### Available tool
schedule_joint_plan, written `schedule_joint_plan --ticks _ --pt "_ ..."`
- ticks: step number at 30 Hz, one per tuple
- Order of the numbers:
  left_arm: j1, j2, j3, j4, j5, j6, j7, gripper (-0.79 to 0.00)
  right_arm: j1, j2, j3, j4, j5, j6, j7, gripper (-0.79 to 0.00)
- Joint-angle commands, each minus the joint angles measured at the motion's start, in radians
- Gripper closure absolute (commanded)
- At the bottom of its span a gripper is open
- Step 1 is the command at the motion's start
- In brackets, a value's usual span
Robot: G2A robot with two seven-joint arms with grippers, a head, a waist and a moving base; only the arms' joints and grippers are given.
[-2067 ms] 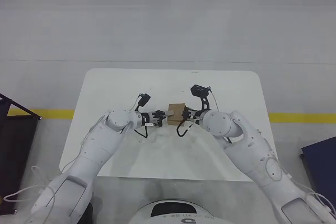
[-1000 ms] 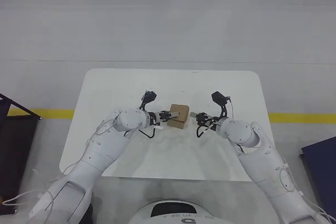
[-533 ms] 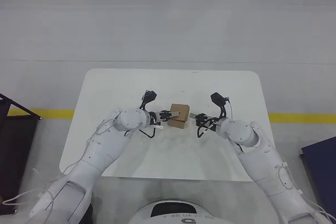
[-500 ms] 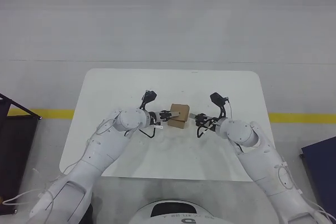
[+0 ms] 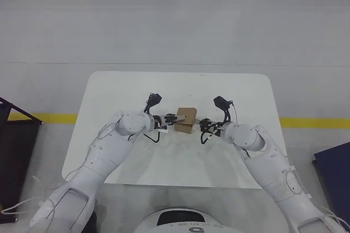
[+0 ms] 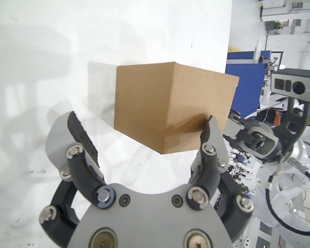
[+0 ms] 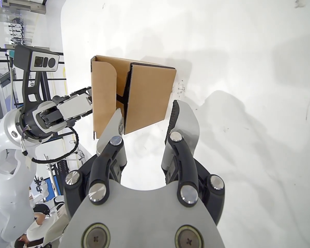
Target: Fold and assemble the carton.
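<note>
A small brown carton (image 5: 186,112) stands on the white table (image 5: 116,93), near its middle. My left gripper (image 5: 174,119) is at the carton's left side, open. In the left wrist view one of its fingertips (image 6: 209,130) touches a face of the carton (image 6: 170,109), while the other is apart from it. My right gripper (image 5: 203,123) is close to the carton's right side, also open. The right wrist view shows the carton's end (image 7: 131,96) with its flaps folded in and a dark seam between them. One finger (image 7: 116,122) of my right gripper (image 7: 147,119) overlaps that seam.
The table's surface spreads free on all sides of the carton, with scuff marks (image 7: 179,87) near it. A yellow floor line (image 5: 321,122) runs past the table's right edge. A dark frame (image 5: 6,140) stands on the floor at the left.
My right gripper, which had backed off to the right, has moved left again, close up to the carton's end. The left gripper and the carton have hardly shifted.
</note>
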Motion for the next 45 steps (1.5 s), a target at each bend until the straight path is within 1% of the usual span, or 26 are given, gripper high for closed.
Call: schedule_joint_plan --ticks 1,3,6,8,10,11,13,16,18,21,26,30,45 --pt "-0.001 0.000 0.001 0.002 -0.002 -0.002 0.000 -0.736 0.003 -0.001 0.008 0.006 -0.001 0.034 -0.021 -0.388" --pt "-0.001 -0.001 0.003 0.005 -0.004 -0.004 0.000 -0.736 0.006 -0.003 0.014 0.014 0.017 0.057 -0.032 -0.382" --pt "-0.003 -0.002 0.006 0.014 -0.006 -0.008 0.002 -0.739 0.005 -0.004 0.033 0.025 0.071 0.029 -0.030 -0.388" --pt "-0.007 -0.004 0.007 0.023 -0.012 -0.012 0.003 -0.733 -0.004 -0.007 0.047 0.034 0.137 -0.016 -0.036 -0.474" --pt "-0.010 -0.005 0.008 0.029 -0.017 -0.017 0.005 -0.736 -0.010 -0.010 0.068 0.087 0.216 -0.089 -0.049 -0.428" --pt "-0.011 -0.005 0.009 0.032 -0.018 -0.018 0.005 -0.733 -0.009 -0.012 0.073 0.117 0.260 -0.134 -0.039 -0.425" --pt "-0.012 -0.006 0.010 0.036 -0.020 -0.023 0.008 -0.723 -0.005 -0.015 0.081 0.174 0.324 -0.217 -0.025 -0.388" --pt "-0.012 -0.007 0.010 0.043 -0.023 -0.032 0.018 -0.708 0.001 -0.019 0.078 0.227 0.359 -0.291 -0.028 -0.369" --pt "-0.012 -0.007 0.010 0.048 -0.025 -0.040 0.023 -0.671 0.003 -0.021 0.073 0.249 0.372 -0.319 -0.029 -0.360" --pt "-0.012 -0.009 0.012 0.055 -0.030 -0.049 0.027 -0.625 0.014 -0.025 0.059 0.279 0.378 -0.328 -0.022 -0.360" --pt "-0.016 -0.011 0.016 0.066 -0.036 -0.059 0.033 -0.622 0.030 -0.030 0.041 0.305 0.387 -0.352 -0.011 -0.357" --pt "-0.016 -0.012 0.015 0.070 -0.042 -0.074 0.036 -0.640 0.034 -0.031 0.035 0.307 0.384 -0.358 -0.010 -0.354" --pt "-0.010 -0.008 0.003 0.065 -0.051 -0.094 0.032 -0.656 0.034 -0.031 0.034 0.301 0.386 -0.341 -0.019 -0.360"
